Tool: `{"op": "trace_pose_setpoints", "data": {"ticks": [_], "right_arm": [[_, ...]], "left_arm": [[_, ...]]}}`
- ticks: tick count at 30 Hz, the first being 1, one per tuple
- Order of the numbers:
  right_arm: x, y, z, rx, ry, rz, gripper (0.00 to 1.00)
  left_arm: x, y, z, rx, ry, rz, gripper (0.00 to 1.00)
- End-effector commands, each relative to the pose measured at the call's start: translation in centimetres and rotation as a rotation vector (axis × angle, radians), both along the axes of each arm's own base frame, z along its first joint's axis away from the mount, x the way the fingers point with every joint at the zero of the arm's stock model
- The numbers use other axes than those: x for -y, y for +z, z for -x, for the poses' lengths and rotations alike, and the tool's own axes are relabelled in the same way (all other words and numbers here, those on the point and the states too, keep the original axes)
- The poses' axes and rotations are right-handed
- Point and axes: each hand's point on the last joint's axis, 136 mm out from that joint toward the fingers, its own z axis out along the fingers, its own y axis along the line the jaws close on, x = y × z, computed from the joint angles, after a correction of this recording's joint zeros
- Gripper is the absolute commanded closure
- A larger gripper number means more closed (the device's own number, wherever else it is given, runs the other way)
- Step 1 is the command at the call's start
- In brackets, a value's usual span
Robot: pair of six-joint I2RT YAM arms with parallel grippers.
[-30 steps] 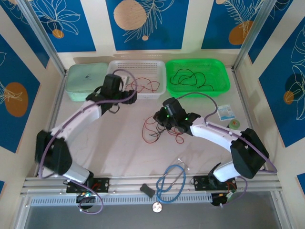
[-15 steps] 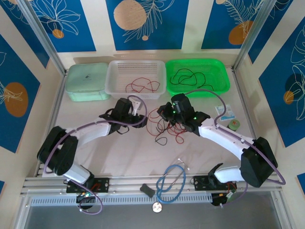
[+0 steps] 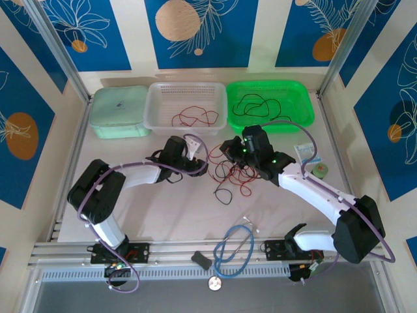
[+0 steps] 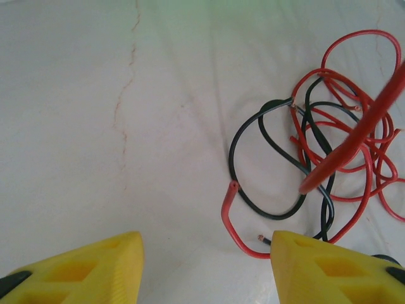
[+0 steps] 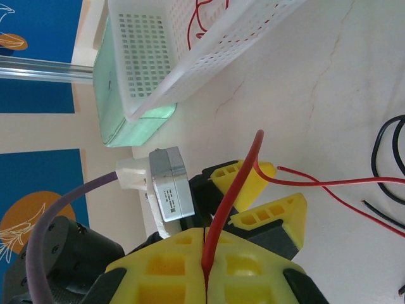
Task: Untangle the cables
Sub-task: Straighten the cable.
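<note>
My right gripper point(image 5: 204, 253) pinches a red cable point(image 5: 233, 190); my left gripper point(image 4: 205, 266) gapes open, tangled cables point(image 4: 329, 120) at two o'clock.

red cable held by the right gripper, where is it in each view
Top external: red cable at centre, under the right gripper.
Left wrist: red cable, blurred, upper right.
Right wrist: red cable rising from shut fingers, bottom centre.
Shared landmark: the left gripper.

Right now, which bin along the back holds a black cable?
The bright green tray, rightmost, holds the black cable. The white basket beside it has a red cable; the mint box shows none.
</note>
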Motion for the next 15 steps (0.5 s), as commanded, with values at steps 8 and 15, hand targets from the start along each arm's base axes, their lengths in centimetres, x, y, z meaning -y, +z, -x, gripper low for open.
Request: {"op": "trace_pose_setpoints", "data": {"ticks": [8, 15], "right_arm": [[0.4, 1.2, 0.6, 0.014, 0.006, -0.024, 1.00], [0.7, 1.4, 0.7, 0.015, -0.001, -0.022, 1.00]], "left_arm": [[2.7, 0.9, -1.7, 0.027, -0.040, 0.105, 0.48], [3.5, 0.5, -2.3, 0.018, -0.039, 0.154, 0.68]]}}
